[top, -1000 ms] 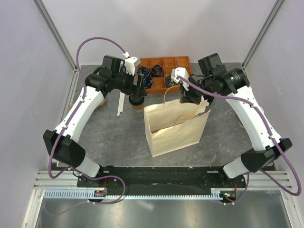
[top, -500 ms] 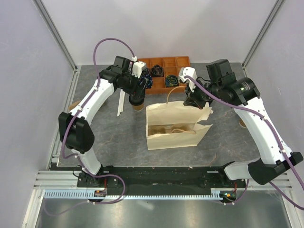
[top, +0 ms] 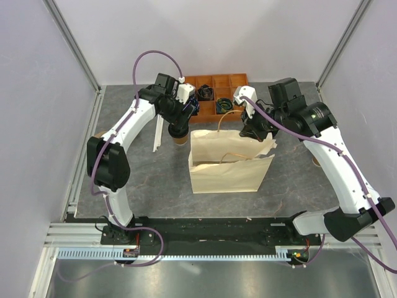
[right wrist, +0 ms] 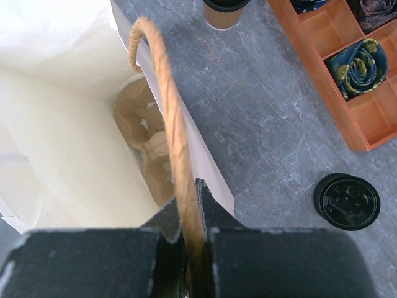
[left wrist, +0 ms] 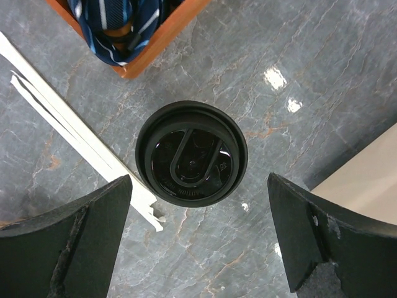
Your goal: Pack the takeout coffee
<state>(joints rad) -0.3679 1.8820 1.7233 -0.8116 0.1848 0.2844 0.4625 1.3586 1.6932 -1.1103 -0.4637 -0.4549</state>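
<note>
Your overhead view places the coffee [top: 178,134] on the worktop [top: 155,180], just left of the bag [top: 229,169] and in front of the orange tray [top: 214,82], with the left claw [top: 178,119] directly above it. It hides the claw's stance. The left wrist view settles that: you are looking straight down on the coffee's lid [left wrist: 191,153], with both fingers [left wrist: 68,242] spread wide to either side of it and touching nothing. White strips [left wrist: 74,143] lie just left of the cup.

The coffee stands upright, its long axis vertical, lid up. The tan wall narrows towards the worktop, and only the overhead and right wrist views show it.

The right claw [top: 251,131] sits at the bag's far rim in the overhead view. The right wrist view shows it pinched together [right wrist: 192,214] on the bag's rim, behind the twisted paper handle [right wrist: 170,124]. That view alone looks down into the bag, where a pulp carrier [right wrist: 146,139] lies at the bottom. It also catches a second black lid [right wrist: 346,201] on the worktop beside the bag. You cannot tell whether a cup sits under it.
</note>
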